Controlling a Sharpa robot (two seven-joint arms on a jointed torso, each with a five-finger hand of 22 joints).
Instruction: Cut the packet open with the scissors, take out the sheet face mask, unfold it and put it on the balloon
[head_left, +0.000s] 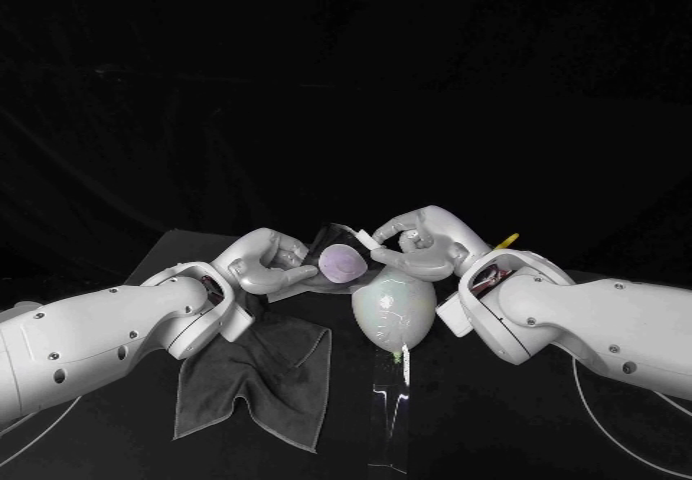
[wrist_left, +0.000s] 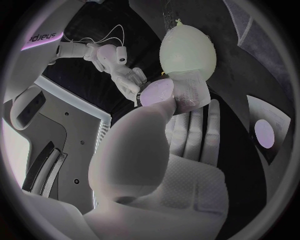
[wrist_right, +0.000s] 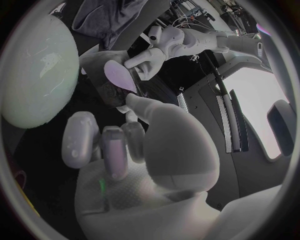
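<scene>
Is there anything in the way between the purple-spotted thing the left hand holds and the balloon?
Nothing visible. The left hand holds the purple-spotted piece and the right hand a white one close by the balloon, with no object between them.

A head camera is looking down on the table (head_left: 490, 420) from above. Wrist cameras are sitting close behind the left hand (wrist_left: 150, 165) and the right hand (wrist_right: 150, 150), each facing out past its palm. All three are sharing the balloon (head_left: 392, 305) and, seemingly, the packet (head_left: 342, 263).

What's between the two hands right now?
A thin translucent sheet, packet or mask unclear, pinched in the left hand beside the balloon; the left wrist view shows it best.
</scene>
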